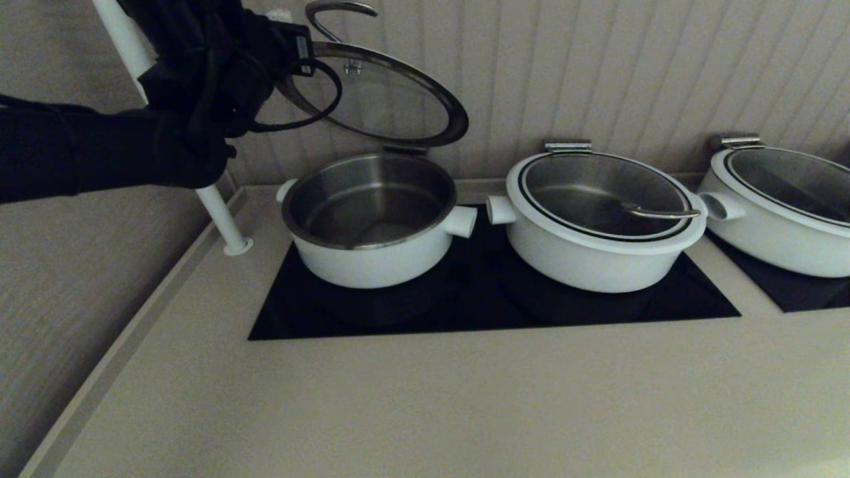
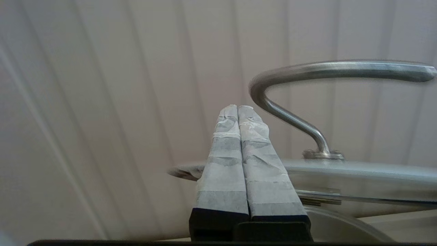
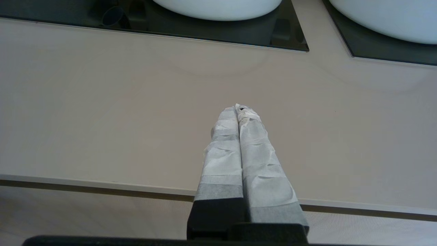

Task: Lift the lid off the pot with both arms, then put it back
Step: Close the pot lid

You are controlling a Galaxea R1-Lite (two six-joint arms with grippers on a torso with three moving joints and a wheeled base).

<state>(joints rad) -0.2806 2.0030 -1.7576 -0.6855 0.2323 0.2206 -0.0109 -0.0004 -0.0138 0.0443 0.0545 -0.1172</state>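
Up above the pot [image 1: 368,216], we see the lid [image 1: 392,99] tipped up in the air, with its curved steel handle [image 1: 335,14] on top. The left gripper [image 2: 238,108] is up there at the lid's rim. In the left wrist view its two taped fingers [image 2: 223,164] are pressed tight together, tips touching, and the rim shows on both sides of them. We cannot tell if the fingers pinch the rim or only sit in front of it. The handle [image 2: 327,73] curves up just beside them, and they do not touch it.

The right gripper [image 3: 238,108] hangs over the bare counter [image 3: 102,102], well apart from the pots. Its fingers [image 3: 222,160] are closed tight too, and they hold nothing.

The pot sits on the black cooktop [image 1: 491,302]. We can see its steel inside, and there is nothing in it. A stubby white handle sticks out on each side.

Just beside it on the cooktop is a wider pot [image 1: 597,226]. Its glass lid is on. A third pot [image 1: 783,206] sits farther right on another black cooktop, and its lid is on too. Through the glass, the wider pot looks empty. We cannot tell what is inside the third one.
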